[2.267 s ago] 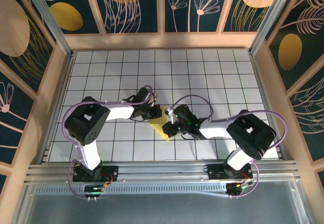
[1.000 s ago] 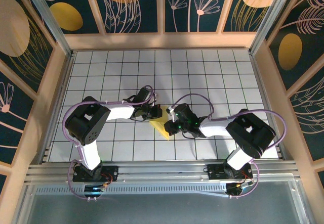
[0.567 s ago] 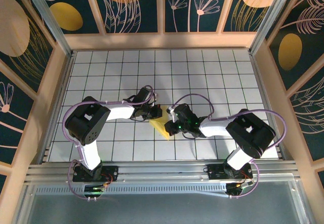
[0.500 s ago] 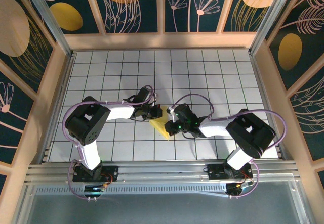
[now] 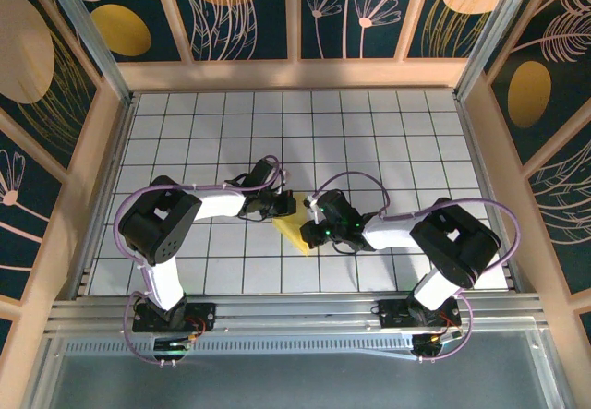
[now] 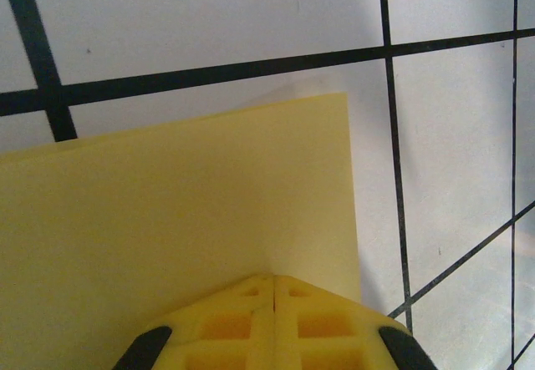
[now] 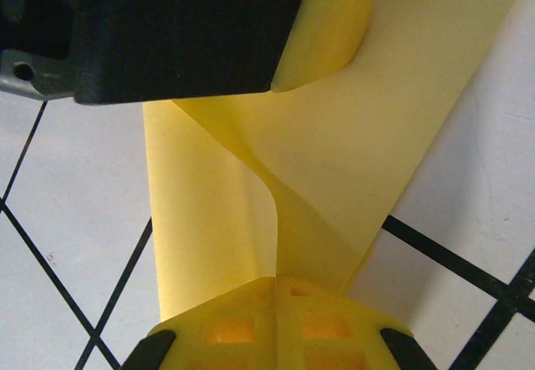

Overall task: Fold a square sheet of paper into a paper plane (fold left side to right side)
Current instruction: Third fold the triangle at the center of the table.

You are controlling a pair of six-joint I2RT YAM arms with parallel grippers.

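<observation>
White grid-tiled table (image 5: 388,132) carries the yellow sheet of paper (image 5: 293,232) just toward 6 o'clock of its centre, folded, with one flap curling up. At the paper's 11 o'clock corner the left gripper (image 5: 284,207) rests on it, fingers together. At its 3 o'clock edge the right gripper (image 5: 315,234) is clamped on the raised fold.

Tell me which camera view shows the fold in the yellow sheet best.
The right wrist view: it catches the square sheet of paper close up, with a raised, curling fold running down its middle. The left wrist view gives one flat corner lying on the grid tiles. The top external view gives just a small yellow wedge.
</observation>
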